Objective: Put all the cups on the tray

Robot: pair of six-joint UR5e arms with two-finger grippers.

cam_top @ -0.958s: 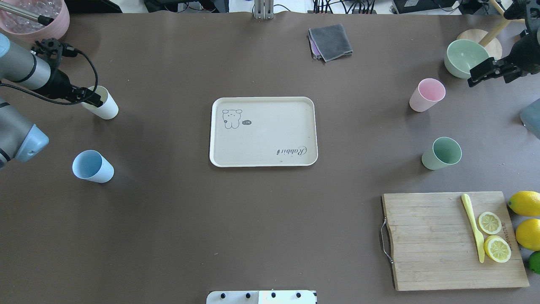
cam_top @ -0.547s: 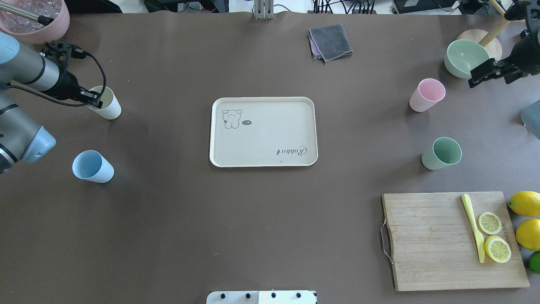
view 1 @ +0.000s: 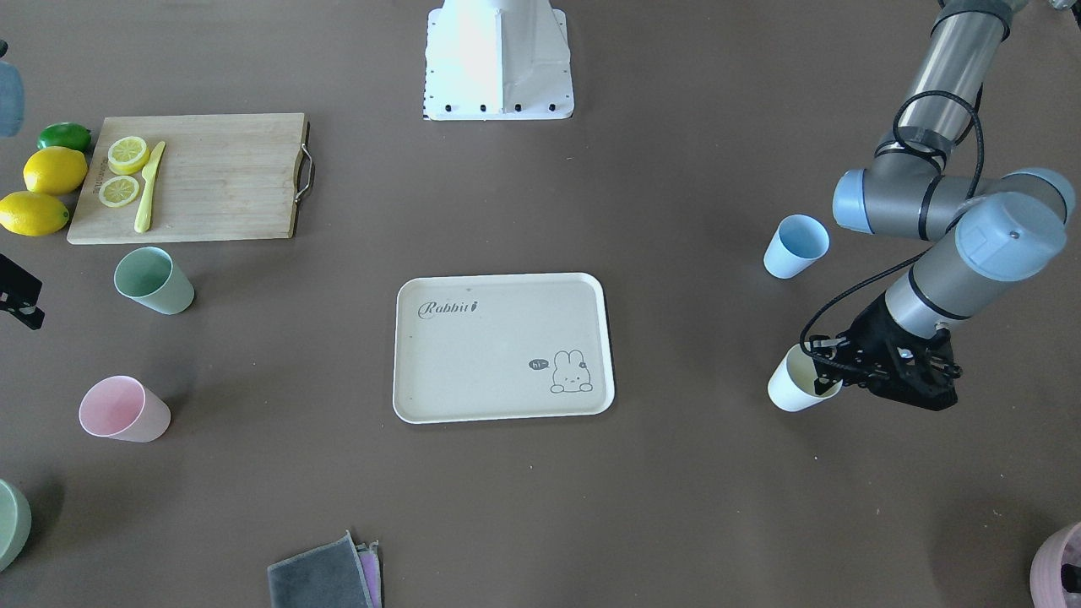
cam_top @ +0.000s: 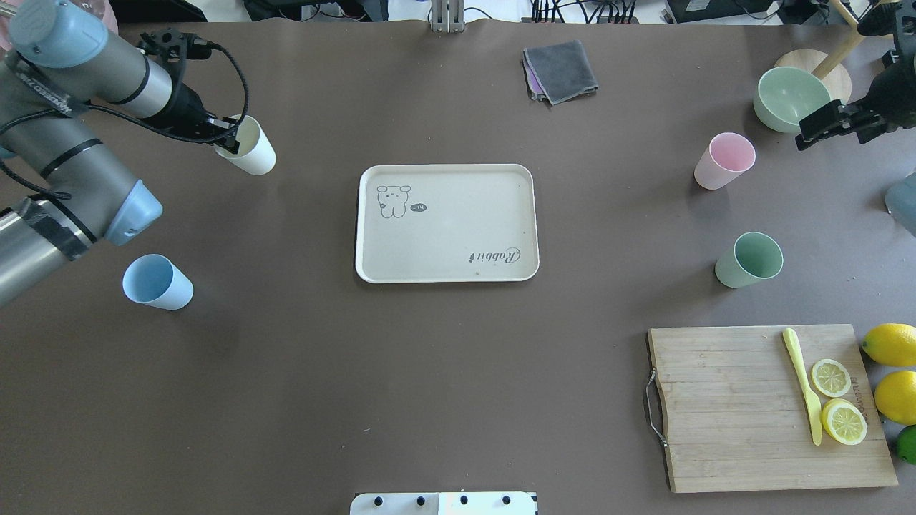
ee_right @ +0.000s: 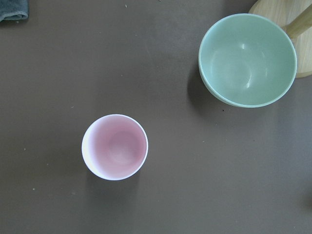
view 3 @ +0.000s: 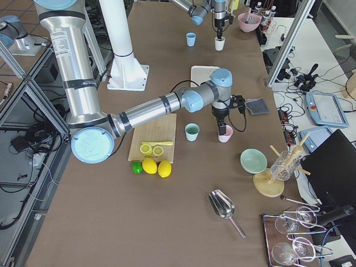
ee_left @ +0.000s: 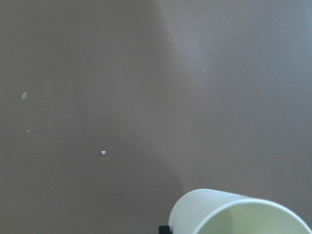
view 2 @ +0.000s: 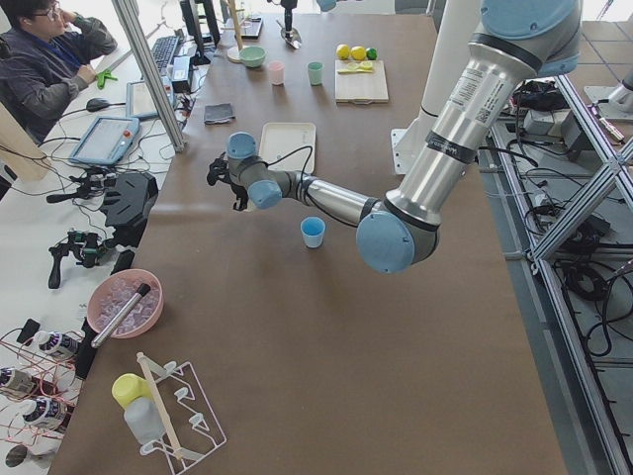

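The cream tray [cam_top: 447, 172] lies at the table's middle with nothing on it. My left gripper [cam_top: 227, 137] is shut on the rim of the cream-yellow cup [cam_top: 252, 149] and holds it tilted above the table, left of the tray; the cup also shows in the left wrist view [ee_left: 234, 214]. The light blue cup [cam_top: 157, 282] stands near the left arm. The pink cup [cam_top: 724, 161] and the mint green cup [cam_top: 749, 260] stand at the right. My right gripper [cam_top: 816, 125] hovers beside the pink cup [ee_right: 115, 146]; its jaws stand open.
A green bowl [cam_top: 791, 98] sits behind the pink cup. A wooden cutting board [cam_top: 766, 408] with lemon slices and a yellow knife lies at the front right, with lemons beside it. A grey cloth [cam_top: 562, 71] lies at the back.
My left gripper has lifted the cream-yellow cup and carried it right and back, toward the tray. The right gripper has barely moved.
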